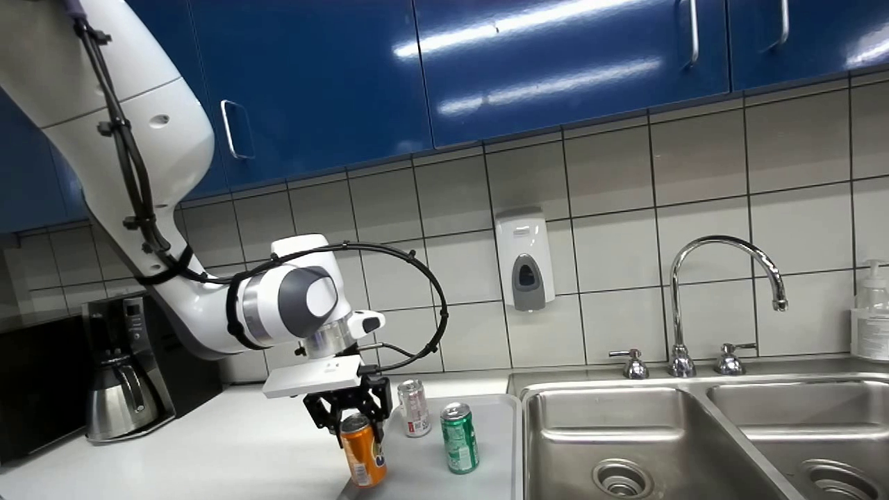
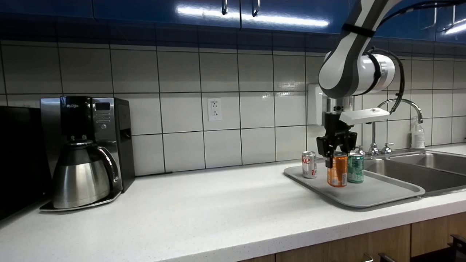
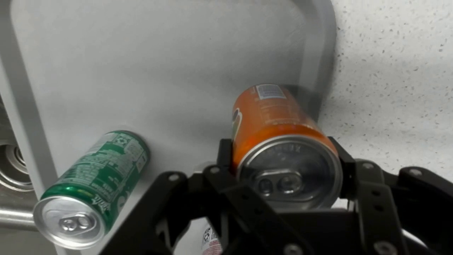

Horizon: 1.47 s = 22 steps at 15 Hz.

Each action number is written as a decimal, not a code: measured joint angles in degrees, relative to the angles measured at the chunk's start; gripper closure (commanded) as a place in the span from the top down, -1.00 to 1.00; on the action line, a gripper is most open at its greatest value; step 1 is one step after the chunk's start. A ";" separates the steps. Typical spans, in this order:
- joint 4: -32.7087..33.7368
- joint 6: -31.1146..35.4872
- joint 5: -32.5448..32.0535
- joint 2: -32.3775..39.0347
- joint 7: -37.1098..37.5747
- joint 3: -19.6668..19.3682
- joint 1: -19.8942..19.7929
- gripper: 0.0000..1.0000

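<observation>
Pincer [image 3: 283, 154] grips orange can [image 1: 363, 455]
Long axis roughly upright, the can sits directly between the fingers [image 3: 224, 154], over the gray tray [image 3: 141, 71], near its rim

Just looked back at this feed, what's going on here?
The gripper is closed around the orange can near its top. Whether the can rests on the tray or hangs just above it, I can't tell. The green can and the silver can stand on the tray, apart from the gripper.
</observation>
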 measured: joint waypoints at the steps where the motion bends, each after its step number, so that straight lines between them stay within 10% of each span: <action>1: -0.16 0.10 -0.01 0.00 -0.47 -0.30 -0.29 -0.23; 20: -1.96 4.32 -0.18 2.90 -6.62 -3.47 -1.98 -0.23; 21: -1.96 4.37 -0.17 3.04 -6.72 -3.51 -1.99 0.77; 22: -1.95 4.39 -0.17 3.18 -6.85 -3.55 -1.99 0.79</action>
